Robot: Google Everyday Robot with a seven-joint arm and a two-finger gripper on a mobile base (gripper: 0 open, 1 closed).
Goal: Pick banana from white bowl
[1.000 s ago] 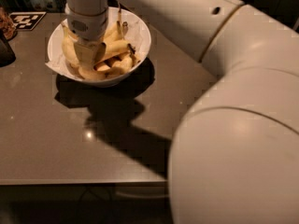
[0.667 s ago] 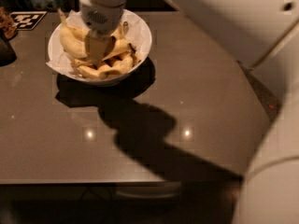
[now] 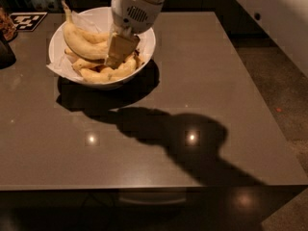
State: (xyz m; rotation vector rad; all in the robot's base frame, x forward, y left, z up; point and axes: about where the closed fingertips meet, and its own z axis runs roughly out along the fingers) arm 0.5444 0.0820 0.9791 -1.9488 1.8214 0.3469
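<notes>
Over white bowl (image 3: 115, 83), gripper (image 3: 118, 56) at end of large curved banana (image 3: 83, 43)

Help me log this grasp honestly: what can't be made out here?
Camera view:
1. Hand, over the bowl at the banana's end: whether it holds the banana is hidden by the hand itself.
2. Lower bananas: partly covered by the hand.
3. Dark object, left edge: cut off by the frame.

tool (image 3: 119, 52) shifted up and right over white bowl (image 3: 148, 49), banana (image 3: 80, 44) end still covered
</notes>
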